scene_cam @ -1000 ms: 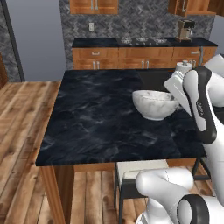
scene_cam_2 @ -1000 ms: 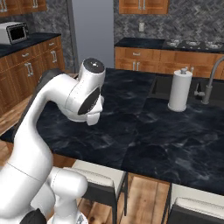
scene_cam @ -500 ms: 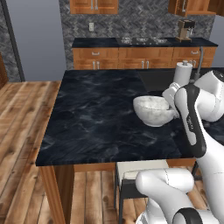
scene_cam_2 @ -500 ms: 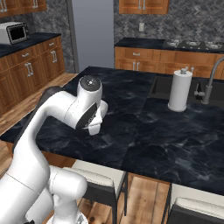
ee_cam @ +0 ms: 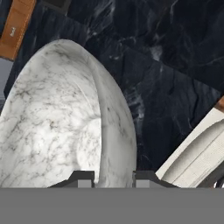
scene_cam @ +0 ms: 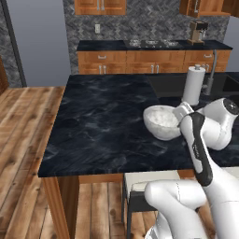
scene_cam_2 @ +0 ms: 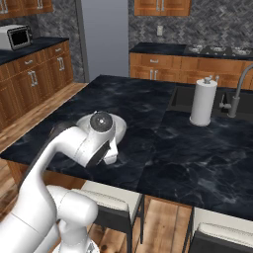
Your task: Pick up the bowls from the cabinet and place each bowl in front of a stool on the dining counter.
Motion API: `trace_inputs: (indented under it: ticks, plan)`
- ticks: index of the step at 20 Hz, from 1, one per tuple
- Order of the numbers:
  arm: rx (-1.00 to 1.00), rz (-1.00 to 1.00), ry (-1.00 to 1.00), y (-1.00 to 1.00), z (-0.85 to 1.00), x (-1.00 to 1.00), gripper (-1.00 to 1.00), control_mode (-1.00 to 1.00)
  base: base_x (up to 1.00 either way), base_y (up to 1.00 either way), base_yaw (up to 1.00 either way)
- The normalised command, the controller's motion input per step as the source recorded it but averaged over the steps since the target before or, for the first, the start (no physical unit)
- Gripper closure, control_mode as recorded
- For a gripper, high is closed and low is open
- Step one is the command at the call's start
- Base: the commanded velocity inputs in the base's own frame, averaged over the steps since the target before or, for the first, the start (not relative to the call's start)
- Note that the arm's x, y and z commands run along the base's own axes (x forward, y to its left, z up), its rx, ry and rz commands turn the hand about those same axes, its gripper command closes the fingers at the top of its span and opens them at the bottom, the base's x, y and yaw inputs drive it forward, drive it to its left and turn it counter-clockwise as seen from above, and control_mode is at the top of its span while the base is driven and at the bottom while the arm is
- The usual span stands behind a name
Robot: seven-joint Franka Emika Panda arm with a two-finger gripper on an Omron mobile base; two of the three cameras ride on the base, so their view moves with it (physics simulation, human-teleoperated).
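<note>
Gripper (ee_cam: pixel 113 178) of mine pinches the rim of the marbled bowl (scene_cam: pixel 161 122), one finger inside, one outside, near the dining counter's (scene_cam: pixel 102 121) front edge, above a stool (scene_cam: pixel 151 180).

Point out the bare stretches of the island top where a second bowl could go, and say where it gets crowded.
The island top is bare left of the marbled bowl out to its left edge, and along the near edge. Crowded on the right: the gripper grips the bowl's rim, with the paper towel roll, tap and sink behind.
</note>
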Motion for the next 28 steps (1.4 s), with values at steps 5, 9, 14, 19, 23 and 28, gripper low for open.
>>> trace_inputs:
  ticks: [5, 9, 14, 19, 23, 28]
  plan:
    - [0.0, 0.0, 0.01, -0.06, -0.33, 0.07, 1.0, -1.0, 0.0, 0.0, 0.0]
    - [0.0, 0.0, 0.05, 0.0, -0.36, 0.17, 1.0, -1.0, 0.0, 0.0, 0.0]
    - [0.0, 0.0, 0.13, 0.0, -0.43, 0.38, 1.0, -1.0, 0.0, 0.0, 0.0]
    - [0.0, 0.0, 0.11, 0.0, -0.47, 0.39, 1.0, -1.0, 0.0, 0.0, 0.0]
    - [0.0, 0.0, 0.06, -0.03, -0.46, 0.33, 1.0, -1.0, 0.0, 0.0, 0.0]
    - [0.0, 0.0, 0.04, -0.03, -0.42, 0.28, 1.0, -1.0, 0.0, 0.0, 0.0]
